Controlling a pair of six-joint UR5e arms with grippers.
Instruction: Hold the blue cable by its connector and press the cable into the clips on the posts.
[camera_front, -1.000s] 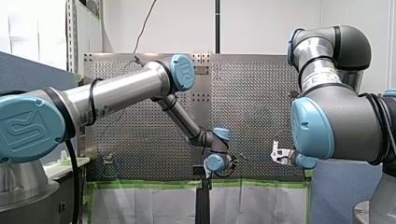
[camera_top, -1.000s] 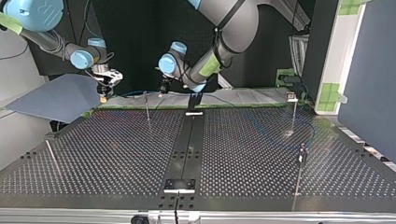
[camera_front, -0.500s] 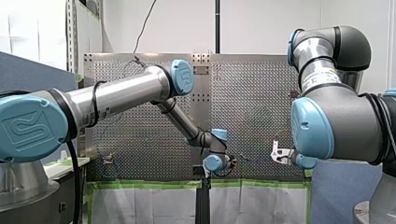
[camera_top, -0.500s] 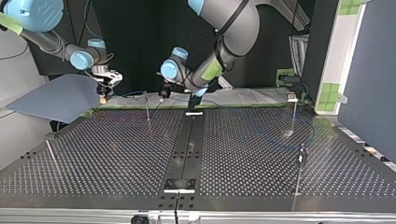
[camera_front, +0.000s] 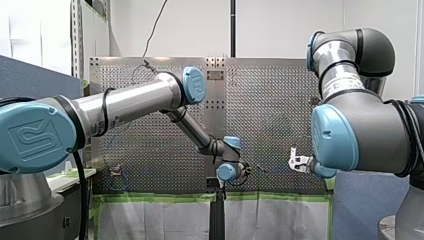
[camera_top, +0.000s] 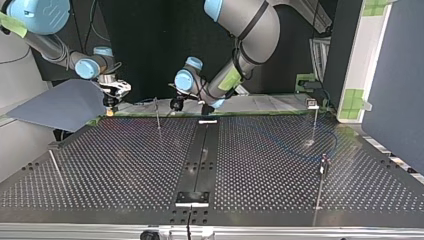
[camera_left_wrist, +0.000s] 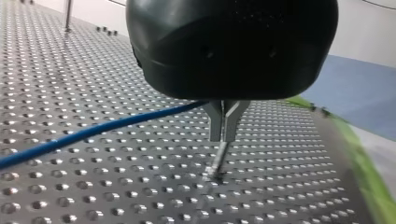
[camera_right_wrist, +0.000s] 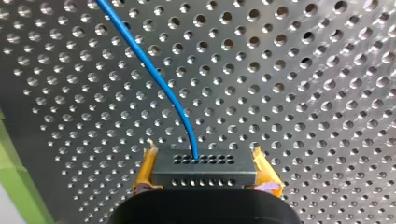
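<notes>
Blue cable (camera_right_wrist: 159, 79): only the right wrist view shows it entering the grey connector (camera_right_wrist: 205, 169), clamped between my right gripper's (camera_right_wrist: 205, 164) yellow-padded fingers. Left wrist view: my left gripper's (camera_left_wrist: 223, 133) metal fingers pressed together, the cable meeting their roots. Top view: both grippers at the counter's (camera_top: 125, 165) far edge; posts (camera_top: 158, 114) well apart nearer the camera.
</notes>
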